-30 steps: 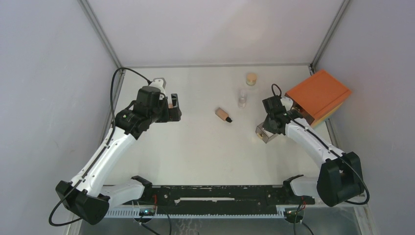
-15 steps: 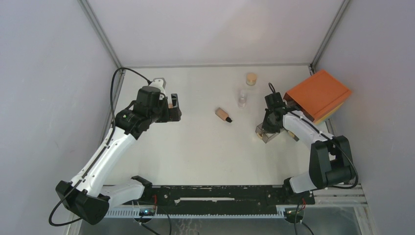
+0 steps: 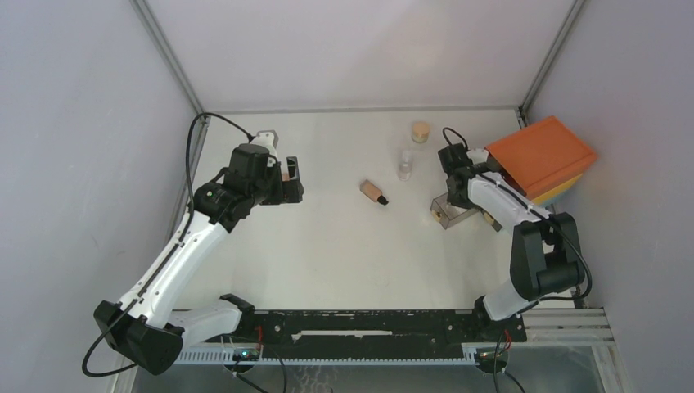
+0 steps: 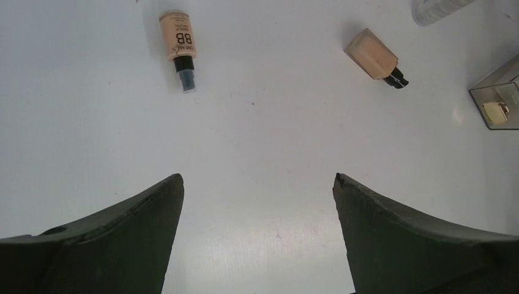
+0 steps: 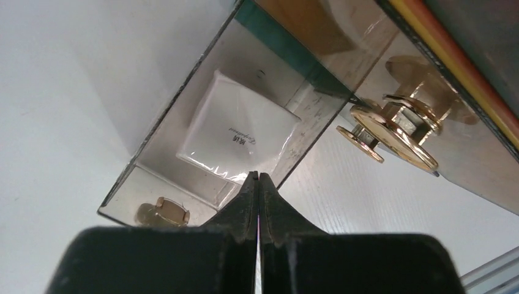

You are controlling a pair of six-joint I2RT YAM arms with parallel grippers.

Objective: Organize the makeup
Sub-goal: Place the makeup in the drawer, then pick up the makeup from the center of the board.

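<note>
The left gripper (image 3: 291, 180) hangs over the left part of the surface (image 3: 327, 254), its fingers wide apart and holding nothing. In the left wrist view, a BB tube (image 4: 177, 40) lies on the surface at the upper left of the frame, cap toward the camera. A peach bottle (image 4: 373, 56) with a black cap lies at the upper right, well apart from the tube. In the top view the peach bottle (image 3: 374, 191) lies on its side near the middle of the frame. A clear bottle (image 3: 404, 166) stands just above and right of it, and a tan disc (image 3: 421, 131) sits farther up, near the far edge.

The right gripper (image 3: 452, 195) is at the right, beside the orange-topped box (image 3: 544, 155), with its fingers pressed together on nothing. In the right wrist view, the right gripper's tips (image 5: 258, 179) meet right at the near wall of a clear drawer (image 5: 153, 165); contact cannot be told. A small white box (image 5: 238, 128) lies inside that drawer. A gold knob (image 5: 392, 131) shows on the clear front to the right.
</note>
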